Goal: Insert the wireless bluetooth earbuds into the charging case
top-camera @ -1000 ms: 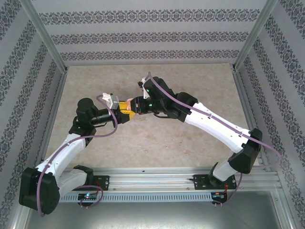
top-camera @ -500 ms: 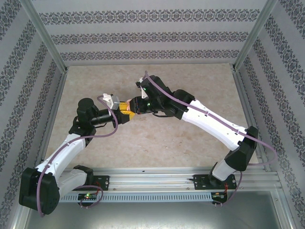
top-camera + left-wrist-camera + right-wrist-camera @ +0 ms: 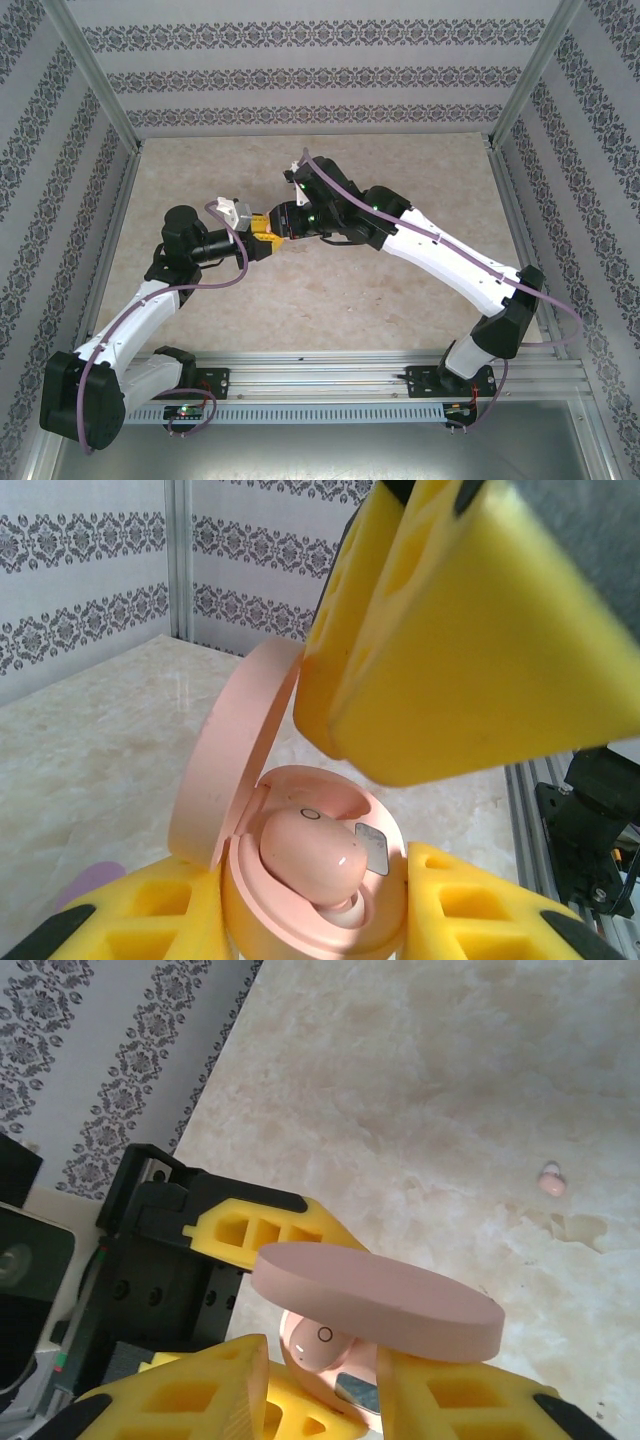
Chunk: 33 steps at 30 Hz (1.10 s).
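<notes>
My right tool (image 3: 320,1380) has edged left, spread over the case (image 3: 240,760) my left tool (image 3: 315,920) pinches; the loose earbud (image 3: 551,1180) lies beyond it.

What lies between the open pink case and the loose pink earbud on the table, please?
Bare table separates case from earbud, in the right wrist view.

Smooth pale pink plastic with a soft sheen on the charging case (image 3: 235,770) and the earbud (image 3: 305,855) inside. Matt yellow plastic, faintly speckled, on left claw (image 3: 320,917) and right claw (image 3: 330,1400). Polished beige marble look on the counter (image 3: 450,1060). Brushed aluminium frame rail (image 3: 350,368).
</notes>
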### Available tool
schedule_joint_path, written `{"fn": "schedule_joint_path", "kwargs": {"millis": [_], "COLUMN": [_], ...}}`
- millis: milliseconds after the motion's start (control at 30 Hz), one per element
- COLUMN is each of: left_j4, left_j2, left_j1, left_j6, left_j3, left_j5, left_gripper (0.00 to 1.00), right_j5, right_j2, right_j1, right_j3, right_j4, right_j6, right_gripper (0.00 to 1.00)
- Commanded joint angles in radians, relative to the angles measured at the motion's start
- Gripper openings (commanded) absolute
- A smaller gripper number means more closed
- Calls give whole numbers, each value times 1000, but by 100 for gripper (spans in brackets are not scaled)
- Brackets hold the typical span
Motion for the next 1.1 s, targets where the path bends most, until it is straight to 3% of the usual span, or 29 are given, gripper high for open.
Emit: {"fn": "schedule_joint_path", "kwargs": {"millis": [0, 267, 500, 767, 1067], "left_j4": [-27, -36, -35, -35, -43], "left_j2": [-18, -22, -24, -24, -23], "left_j1": [-11, -11, -11, -10, -10], "left_j6": [39, 54, 46, 45, 48], "left_j3": [20, 21, 25, 30, 33], "left_j5": [33, 28, 30, 27, 25], "left_gripper": [33, 33, 33, 33, 33], "right_j5": [6, -11, -19, -18, 28], "right_j2": [31, 81, 76, 105, 119], "right_j1": [12, 19, 17, 18, 22], "right_j3": [49, 74, 71, 106, 135], "right_j4": [-15, -46, -32, -95, -148], "right_j6": [32, 59, 57, 58, 32], "right_gripper": [33, 32, 21, 24, 15]}}
